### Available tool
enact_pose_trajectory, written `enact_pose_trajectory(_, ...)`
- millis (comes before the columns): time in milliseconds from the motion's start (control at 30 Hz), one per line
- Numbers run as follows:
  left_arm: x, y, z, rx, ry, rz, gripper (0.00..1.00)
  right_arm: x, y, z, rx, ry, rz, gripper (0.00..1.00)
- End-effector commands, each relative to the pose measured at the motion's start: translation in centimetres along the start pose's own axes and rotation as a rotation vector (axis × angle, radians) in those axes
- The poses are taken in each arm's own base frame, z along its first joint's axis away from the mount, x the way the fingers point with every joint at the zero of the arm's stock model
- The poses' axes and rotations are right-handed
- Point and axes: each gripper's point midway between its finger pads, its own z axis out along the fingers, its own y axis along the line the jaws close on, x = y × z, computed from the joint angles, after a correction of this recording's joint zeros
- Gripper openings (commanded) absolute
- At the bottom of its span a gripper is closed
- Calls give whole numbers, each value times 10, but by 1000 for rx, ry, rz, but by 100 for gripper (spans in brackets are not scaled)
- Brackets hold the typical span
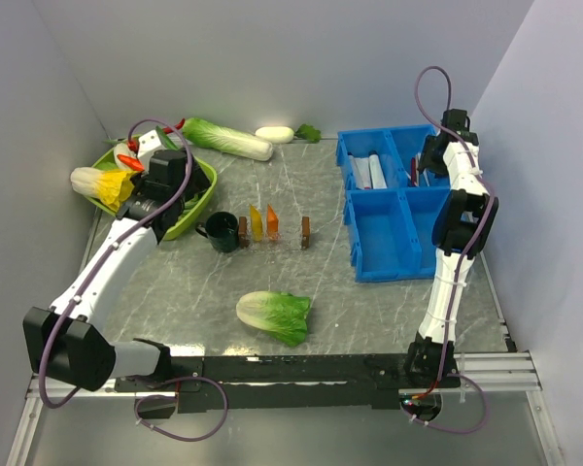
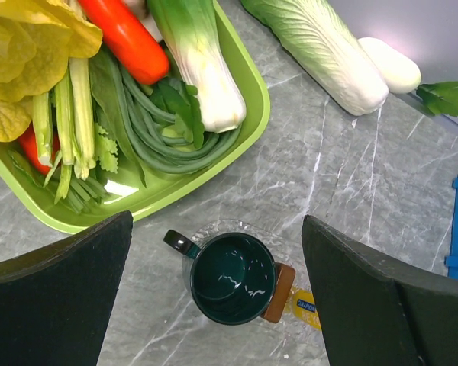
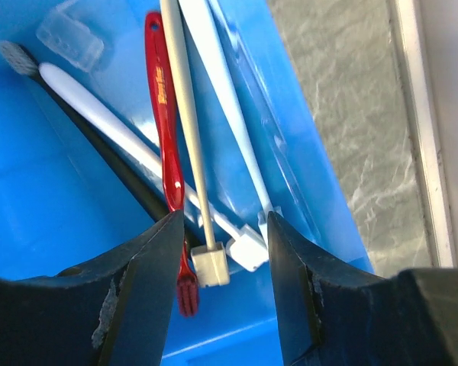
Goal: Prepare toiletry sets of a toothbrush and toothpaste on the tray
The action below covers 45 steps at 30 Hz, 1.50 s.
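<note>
Label on yellow tube (image 2: 305, 306), seemingly illegible

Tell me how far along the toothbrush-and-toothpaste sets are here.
Done: nothing clear. The yellow toothpaste and orange toothpaste sit mid-table with no toothbrush beside them. In hand: the right gripper is open, down in the blue bin, straddling a pale toothbrush beside a red toothbrush, gripping nothing. The left gripper hangs open above the mug. Left: picking a brush and pairing both sets.

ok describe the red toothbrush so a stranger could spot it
Find the blue bin on the right of the table, then its far right compartment under the right claw. The red toothbrush is the only red one there, lying beside a beige toothbrush.
</note>
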Motion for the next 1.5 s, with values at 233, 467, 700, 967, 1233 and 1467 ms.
enact_pose_trajectory(233,-14,-13,6,20,-37,-61,96,41,-22,12,58,157,-23,54)
enact_pose_trajectory(467,-15,-10,6,2,-48,-76,96,62,-22,14,54,224,-9,51)
enact_pose_trajectory(700,-13,-7,7,-6,-52,-78,97,60,-18,16,24,225,-18,50)
enact_pose_trajectory(967,-14,-9,9,-1,-45,-44,96,61,-4,12,-79,220,-7,0)
enact_pose_trajectory(1233,-10,-11,7,28,-33,-16,97,34,3,-24,-130,126,-19,0)
enact_pose_trajectory(1467,-8,-17,5,67,-16,14,97,0,2,-69,-121,9,-24,0)
